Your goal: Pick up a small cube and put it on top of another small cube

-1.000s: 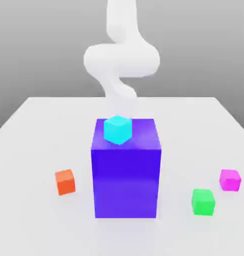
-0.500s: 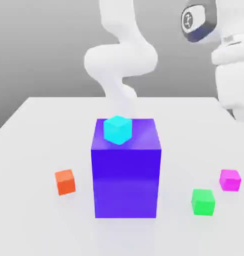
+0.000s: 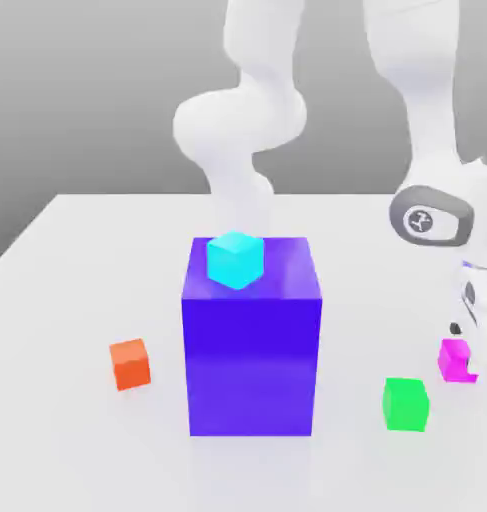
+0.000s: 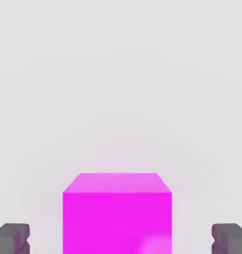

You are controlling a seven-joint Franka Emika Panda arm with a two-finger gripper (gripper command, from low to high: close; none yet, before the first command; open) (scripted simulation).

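Reaching down at the exterior view's right edge, the white arm [image 3: 427, 110] is bringing its gripper [image 3: 463, 350] low over the table [image 3: 77, 290], right at the small cube [image 3: 453, 358]. That bright magenta-pink cube is sitting on the table surface, near the exterior view's right border, and the hand is covering part of it from that side.

In the hand view the small cube [image 4: 117, 213] is lying squarely between the two dark fingertips [image 4: 11, 239], one tip on each side. A visible gap of pale table is showing between each tip and the cube's side faces, so the fingers are standing apart and are not pressing on the cube. The gripper [image 4: 121, 240] is straddling it without gripping it.

Standing in the middle of the table is the big purple-blue block [image 3: 251, 340], and a small cyan cube [image 3: 234, 258] is resting on its top face, turned a little so that a corner is pointing toward the camera. A small green cube [image 3: 405, 404] is sitting on the table just beside the magenta one, toward the exterior view's left and nearer the camera, with a gap between them. A small orange cube [image 3: 130, 363] is lying on the table on the other side of the big block, well apart from the gripper.
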